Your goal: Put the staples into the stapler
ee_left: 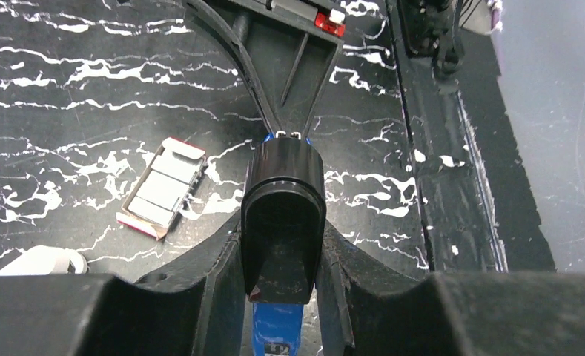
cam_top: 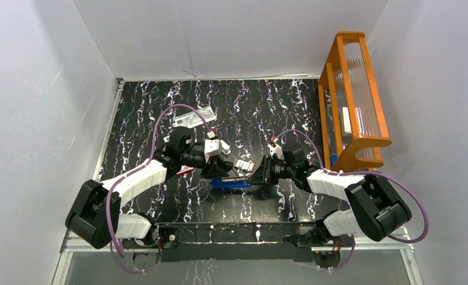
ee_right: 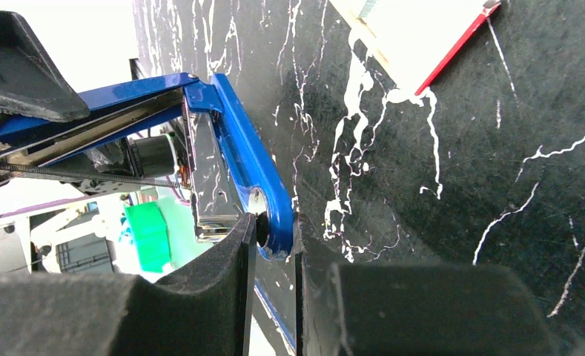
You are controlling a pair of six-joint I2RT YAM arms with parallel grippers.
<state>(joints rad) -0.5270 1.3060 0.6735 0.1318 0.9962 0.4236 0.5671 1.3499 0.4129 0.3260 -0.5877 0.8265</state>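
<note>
- So, stapler (cam_top: 231, 183) sits near the middle of the tabletop (cam_top: 267, 107), between the two arms, opened up, with the blue arm and metal rail showing in the right wrist view.
- Left gripper (ee_left: 283, 252) is pinching the stapler's black end, a finger pressed on each side; blue body shows just below it.
- Right gripper (ee_right: 274, 252) is pinching the blue base's free end, its fingers close together on the plate.
- Tray (ee_left: 163, 189) lies flat on the tabletop just beside the stapler, red edges, open side up.
- Staples (ee_left: 169, 184) lie in the tray as silvery strips, none in either gripper.
- Clear packet (cam_top: 194, 116) lies further back on the left, well apart from the stapler.
- Orange rack (cam_top: 362, 142) stands at the right edge.
</note>
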